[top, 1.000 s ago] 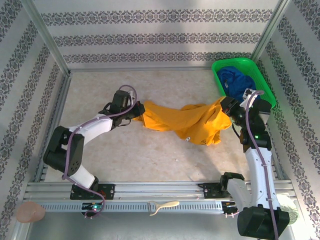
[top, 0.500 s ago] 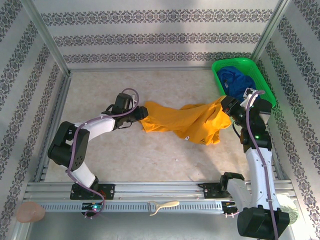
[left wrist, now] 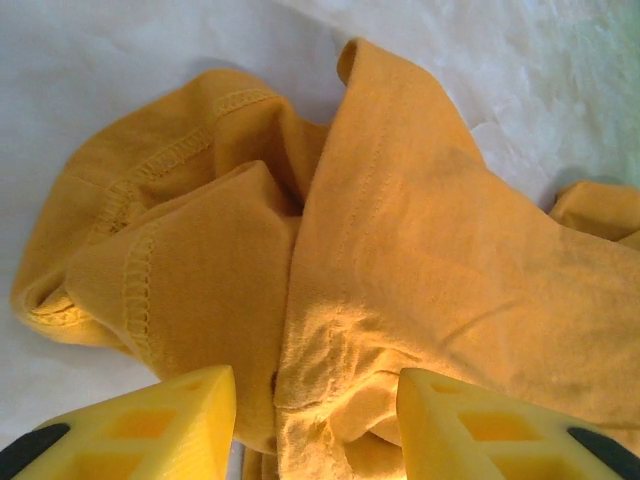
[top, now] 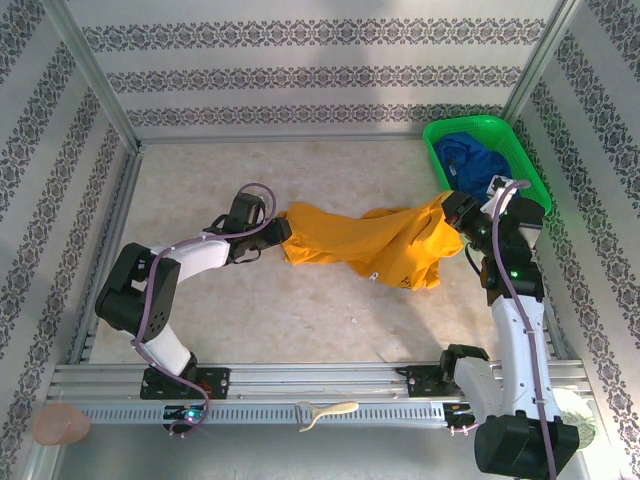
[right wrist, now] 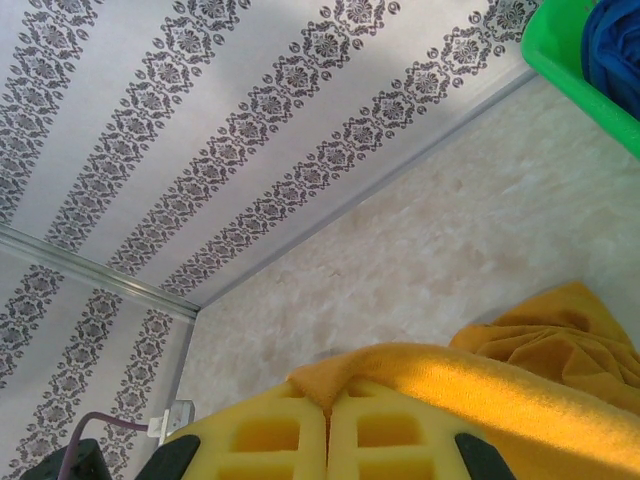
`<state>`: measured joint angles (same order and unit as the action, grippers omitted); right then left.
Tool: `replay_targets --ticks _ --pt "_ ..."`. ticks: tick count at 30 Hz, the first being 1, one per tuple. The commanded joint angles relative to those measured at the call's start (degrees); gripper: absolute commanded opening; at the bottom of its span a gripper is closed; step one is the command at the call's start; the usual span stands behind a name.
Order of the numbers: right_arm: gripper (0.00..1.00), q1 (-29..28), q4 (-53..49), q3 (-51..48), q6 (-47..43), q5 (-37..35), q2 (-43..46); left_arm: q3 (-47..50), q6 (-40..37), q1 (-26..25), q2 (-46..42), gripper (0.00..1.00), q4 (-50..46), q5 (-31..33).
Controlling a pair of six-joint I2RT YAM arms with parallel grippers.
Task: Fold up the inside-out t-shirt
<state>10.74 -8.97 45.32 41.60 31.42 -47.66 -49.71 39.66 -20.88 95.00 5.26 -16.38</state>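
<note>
The inside-out t-shirt (top: 360, 240) is orange-yellow and lies stretched in a wrinkled band across the middle of the table. Its left end is bunched, with seams showing (left wrist: 420, 230). My left gripper (top: 278, 232) sits at that left end, open. Its two yellow fingers (left wrist: 150, 420) stand apart over the cloth (left wrist: 318, 400) without pinching it. My right gripper (top: 452, 208) is shut on the shirt's right end and holds it well off the table. In the right wrist view a fold of the shirt (right wrist: 500, 380) is pinched between the closed fingers (right wrist: 328, 400).
A green basket (top: 530, 170) with a dark blue garment (top: 470, 160) stands at the back right, close behind my right gripper. Patterned walls and metal posts enclose the table. A pale utensil (top: 325, 412) and a pinkish disc (top: 60, 424) lie by the front rail.
My left gripper has opened and let go of the shirt's left end, which now rests on the table. The left wrist shifted slightly nearer. The right arm has held still.
</note>
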Motion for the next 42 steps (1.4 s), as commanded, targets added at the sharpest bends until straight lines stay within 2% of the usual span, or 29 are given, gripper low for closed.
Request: replay_targets --ticks 1,7,14,20,27,32,38,42 --pt "0.00 0.07 0.79 1.78 -0.83 -0.48 0.73 -0.25 -0.16 0.41 0.27 0.47 0.02 0.13" --pt "0.00 0.07 0.70 1.87 -0.91 -0.48 0.73 -1.51 -0.34 0.37 2.18 0.47 2.57 -4.23" --pt "0.00 0.07 0.68 1.86 -0.82 -0.48 0.81 -2.06 -0.09 0.36 3.61 0.47 3.30 -4.76" --pt "0.00 0.02 0.64 1.87 -0.91 -0.48 0.68 -0.27 1.13 0.39 1.89 0.39 6.82 -5.68" --pt "0.00 0.07 0.99 1.77 -0.73 -0.48 0.37 1.57 1.89 0.33 0.42 0.39 10.15 -6.40" --pt "0.00 0.07 0.77 1.87 -0.79 -0.48 0.64 3.50 3.02 0.40 -0.16 0.34 13.56 -6.06" --pt "0.00 0.07 0.83 1.72 -0.84 -0.48 0.37 6.38 3.98 0.38 -1.81 0.35 20.44 -6.72" --pt "0.00 0.07 0.81 1.67 -0.99 -0.53 0.55 8.15 5.26 0.36 -1.95 0.44 25.24 -6.73"
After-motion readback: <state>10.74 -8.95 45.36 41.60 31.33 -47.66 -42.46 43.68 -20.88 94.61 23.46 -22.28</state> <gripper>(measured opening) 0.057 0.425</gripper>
